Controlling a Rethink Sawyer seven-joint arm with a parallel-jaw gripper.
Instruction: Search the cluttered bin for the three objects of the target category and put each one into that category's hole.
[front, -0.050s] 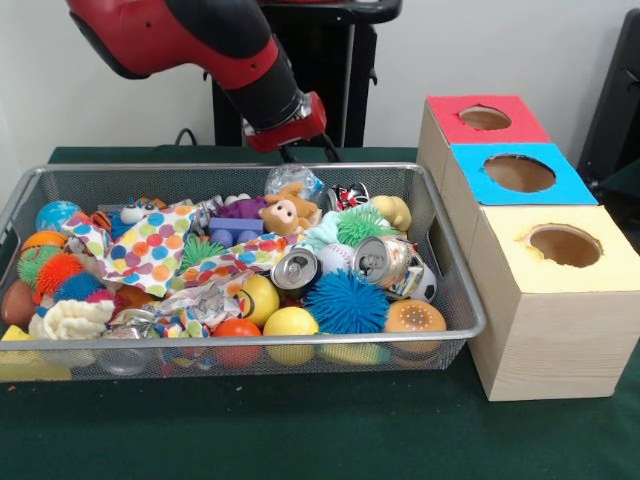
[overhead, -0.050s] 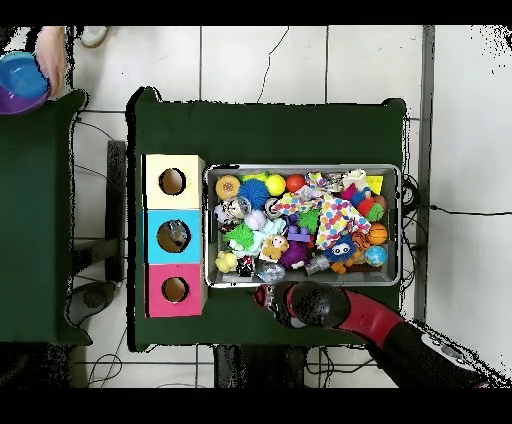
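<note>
A wire mesh bin (front, -0.050s: 455, 290) (overhead, -0.050s: 402, 225) holds a heap of toys. Among them are two crushed drink cans (front, -0.050s: 295, 268) (front, -0.050s: 381, 260), a blue spiky ball (front, -0.050s: 345, 301), yellow balls (front, -0.050s: 290, 322), a brown plush animal (front, -0.050s: 290, 213), a purple block (front, -0.050s: 236, 231) and polka-dot paper (front, -0.050s: 150, 250). Beside the bin stand three boxes with round holes: red (front, -0.050s: 487, 118) (overhead, -0.050s: 175, 290), blue (front, -0.050s: 519, 173) (overhead, -0.050s: 173, 236) and yellow (front, -0.050s: 564, 245) (overhead, -0.050s: 172, 181). My gripper (front, -0.050s: 298, 150) (overhead, -0.050s: 268, 297) hangs just outside the bin's robot-side rim, near the plush animal, both fingers visible below the wrist.
The bin and boxes sit on a green cloth (front, -0.050s: 300, 430). In the overhead view a second green table (overhead, -0.050s: 35, 220) lies to the left, and a person's hand (overhead, -0.050s: 55, 50) holds a blue bowl (overhead, -0.050s: 20, 82) at the top left corner.
</note>
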